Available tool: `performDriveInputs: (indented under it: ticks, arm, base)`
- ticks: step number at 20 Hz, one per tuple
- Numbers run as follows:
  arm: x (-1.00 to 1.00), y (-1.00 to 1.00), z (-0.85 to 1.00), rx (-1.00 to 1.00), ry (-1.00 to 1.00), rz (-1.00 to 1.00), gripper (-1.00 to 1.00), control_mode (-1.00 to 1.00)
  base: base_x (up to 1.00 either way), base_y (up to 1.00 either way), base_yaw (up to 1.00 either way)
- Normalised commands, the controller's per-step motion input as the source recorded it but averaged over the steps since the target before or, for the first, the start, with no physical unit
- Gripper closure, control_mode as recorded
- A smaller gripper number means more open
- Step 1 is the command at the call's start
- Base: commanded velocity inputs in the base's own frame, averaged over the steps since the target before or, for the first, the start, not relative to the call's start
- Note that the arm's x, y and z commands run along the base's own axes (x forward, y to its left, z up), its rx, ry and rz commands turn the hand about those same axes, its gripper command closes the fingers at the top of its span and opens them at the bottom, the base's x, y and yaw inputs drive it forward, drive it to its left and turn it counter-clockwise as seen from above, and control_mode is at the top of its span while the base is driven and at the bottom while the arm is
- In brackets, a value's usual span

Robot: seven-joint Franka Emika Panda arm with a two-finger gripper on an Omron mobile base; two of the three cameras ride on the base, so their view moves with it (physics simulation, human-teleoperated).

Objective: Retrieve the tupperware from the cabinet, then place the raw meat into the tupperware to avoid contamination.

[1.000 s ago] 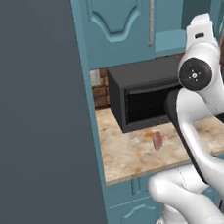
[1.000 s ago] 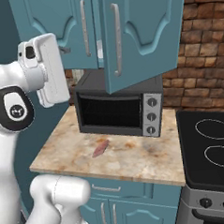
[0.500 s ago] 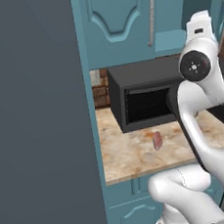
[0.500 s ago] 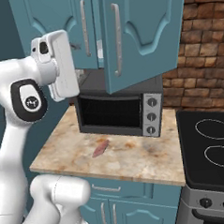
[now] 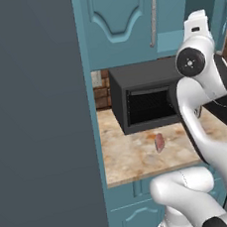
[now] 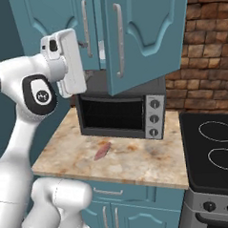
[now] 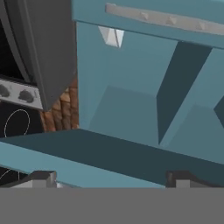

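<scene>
My fingers (image 7: pixel 109 178) spread wide and empty; the small white-translucent tupperware (image 7: pixel 111 36) sits ahead inside the open teal cabinet (image 7: pixel 131 109), long side facing me.

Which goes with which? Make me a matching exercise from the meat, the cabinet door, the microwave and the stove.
1 raw meat
2 cabinet door
3 microwave
4 stove

A swung open
B black, two rings on top
C pinkish, lying on the counter
D dark box under the cabinet

Pairs: 1-C, 2-A, 3-D, 4-B
</scene>
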Motion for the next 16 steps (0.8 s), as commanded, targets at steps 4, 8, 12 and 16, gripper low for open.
performDriveInputs:
  ticks: [4, 8, 12, 16]
  arm:
    - [0.13, -0.23, -0.08, 0.00, -0.03, -0.04, -1.00, -1.00]
    - [0.10, -0.23, -0.09, 0.00, -0.03, -0.07, -1.00, -1.00]
    - [0.08, -0.19, -0.07, 0.00, -0.02, -0.09, -1.00, -1.00]
    - [0.02, -0.17, -0.02, 0.00, -0.01, -0.11, -1.00, -1.00]
  base:
    - [0.00, 0.00, 0.00]
    - [0.00, 0.00, 0.00]
    - [0.00, 0.00, 0.00]
    - [0.00, 0.00, 0.00]
